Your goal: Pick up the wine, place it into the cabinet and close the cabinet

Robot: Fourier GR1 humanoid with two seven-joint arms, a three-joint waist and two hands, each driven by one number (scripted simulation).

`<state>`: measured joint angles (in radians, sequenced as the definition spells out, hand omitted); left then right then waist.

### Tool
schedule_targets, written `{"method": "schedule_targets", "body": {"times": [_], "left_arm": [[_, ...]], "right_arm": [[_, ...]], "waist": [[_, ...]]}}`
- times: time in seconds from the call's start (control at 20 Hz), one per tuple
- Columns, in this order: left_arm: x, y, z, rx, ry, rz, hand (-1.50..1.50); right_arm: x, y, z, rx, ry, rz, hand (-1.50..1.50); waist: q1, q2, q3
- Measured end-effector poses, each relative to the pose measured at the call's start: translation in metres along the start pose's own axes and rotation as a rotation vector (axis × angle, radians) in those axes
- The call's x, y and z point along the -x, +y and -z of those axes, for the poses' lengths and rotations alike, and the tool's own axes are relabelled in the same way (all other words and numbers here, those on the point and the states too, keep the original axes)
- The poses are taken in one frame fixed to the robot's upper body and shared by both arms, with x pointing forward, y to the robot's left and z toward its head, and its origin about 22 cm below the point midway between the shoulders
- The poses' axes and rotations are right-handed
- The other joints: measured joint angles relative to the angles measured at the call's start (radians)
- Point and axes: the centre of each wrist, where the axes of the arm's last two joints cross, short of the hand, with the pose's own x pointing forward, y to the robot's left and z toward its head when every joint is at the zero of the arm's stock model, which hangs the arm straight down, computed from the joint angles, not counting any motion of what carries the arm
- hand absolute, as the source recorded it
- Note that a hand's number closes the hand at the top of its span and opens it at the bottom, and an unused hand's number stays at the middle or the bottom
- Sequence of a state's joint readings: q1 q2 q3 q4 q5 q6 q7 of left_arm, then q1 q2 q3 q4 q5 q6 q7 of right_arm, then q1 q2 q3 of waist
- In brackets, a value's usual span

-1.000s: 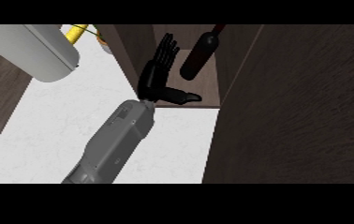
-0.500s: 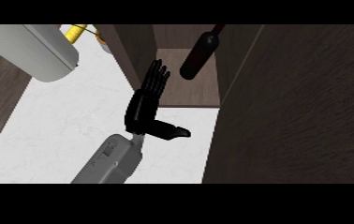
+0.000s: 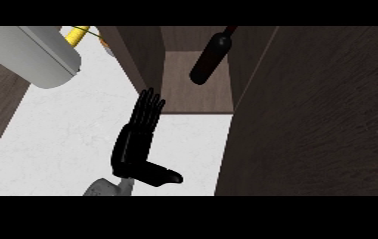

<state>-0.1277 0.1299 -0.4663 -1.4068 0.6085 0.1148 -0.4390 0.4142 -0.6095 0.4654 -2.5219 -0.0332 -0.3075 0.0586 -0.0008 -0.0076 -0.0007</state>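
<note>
The dark wine bottle (image 3: 210, 58) is inside the open cabinet (image 3: 196, 93), leaning with its neck up to the right; nothing touches it. My left hand (image 3: 136, 138) hovers over the white counter just in front of the cabinet's opening. Its fingers are straight and point up toward the cabinet's left wall, and its thumb sticks out to the right. It holds nothing and is well below and left of the bottle. The right hand does not show.
The cabinet's open dark wood door (image 3: 310, 123) fills the right side of the view. A rounded white object (image 3: 40, 55) lies at the upper left, with something yellow (image 3: 77, 33) behind it. White counter (image 3: 66, 128) spreads left of the hand.
The hand has drawn back from the cabinet toward the view's lower edge, and most of the forearm has slipped out of view. The bottle stays inside the cabinet.
</note>
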Motion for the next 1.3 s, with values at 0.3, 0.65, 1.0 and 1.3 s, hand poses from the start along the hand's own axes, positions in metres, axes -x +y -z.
{"method": "schedule_targets", "body": {"times": [0.3, 0.65, 1.0, 1.3], "left_arm": [[-0.020, 0.027, -0.015, -0.019, -0.044, 0.025, -1.50], [-0.048, 0.069, -0.032, -0.043, -0.091, 0.078, -1.50], [-0.083, 0.111, -0.050, -0.068, -0.110, 0.115, -1.50], [-0.108, 0.134, -0.058, -0.079, -0.118, 0.129, -1.50]], "right_arm": [[0.001, 0.006, -0.002, -0.129, 0.008, 0.025, -1.50], [0.002, 0.014, -0.009, -0.372, 0.008, 0.058, 1.50], [0.000, 0.022, -0.011, -0.437, 0.021, 0.095, 1.50], [-0.001, 0.024, -0.007, -0.470, 0.028, 0.085, 1.50]], "waist": [[0.000, 0.002, 0.000], [0.000, 0.002, 0.000], [0.002, 0.003, -0.002], [0.004, 0.003, -0.003]]}}
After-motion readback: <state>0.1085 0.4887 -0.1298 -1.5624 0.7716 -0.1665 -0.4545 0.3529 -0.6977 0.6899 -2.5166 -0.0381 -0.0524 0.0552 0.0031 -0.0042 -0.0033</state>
